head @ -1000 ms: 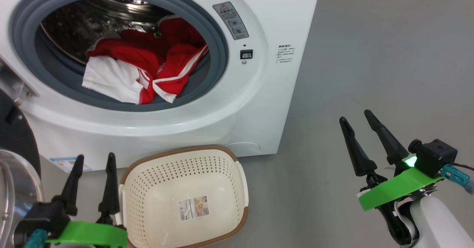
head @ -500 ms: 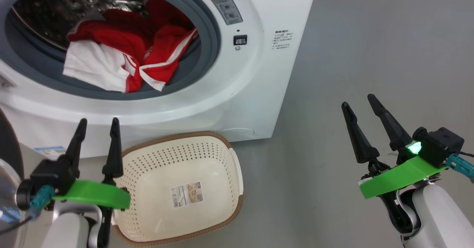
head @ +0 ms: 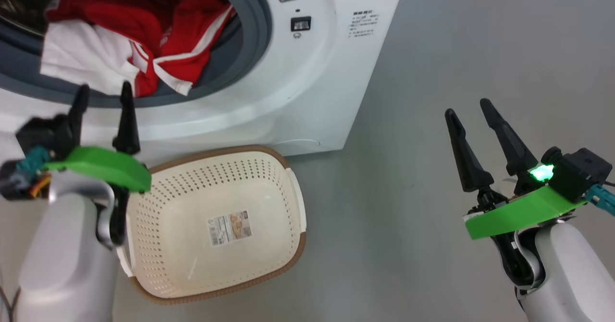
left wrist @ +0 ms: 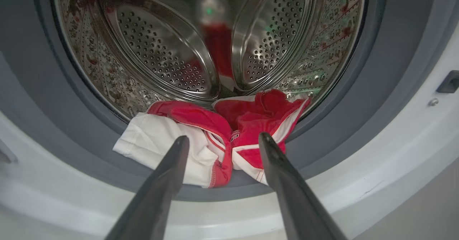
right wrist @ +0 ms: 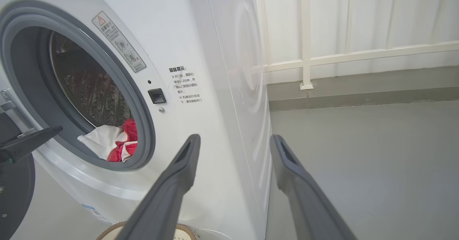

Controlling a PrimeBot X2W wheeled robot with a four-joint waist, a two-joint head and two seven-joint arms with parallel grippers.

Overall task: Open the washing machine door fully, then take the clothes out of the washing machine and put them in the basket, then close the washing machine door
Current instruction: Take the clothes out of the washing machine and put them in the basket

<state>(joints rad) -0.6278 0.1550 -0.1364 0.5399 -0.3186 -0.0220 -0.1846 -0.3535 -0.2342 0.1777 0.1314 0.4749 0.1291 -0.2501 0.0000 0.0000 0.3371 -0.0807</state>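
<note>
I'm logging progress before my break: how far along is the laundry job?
Done: the washing machine door stands open. In hand: the left tool, open, points at the clothes at the mouth of the drum, nothing gripped; the right tool hangs open aside. Left: every garment is in the washing machine, the basket is empty, the door needs closing once the clothes are in the basket.

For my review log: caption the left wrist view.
Open left gripper points at red-and-white clothes in the mouth of the washing machine.
</note>
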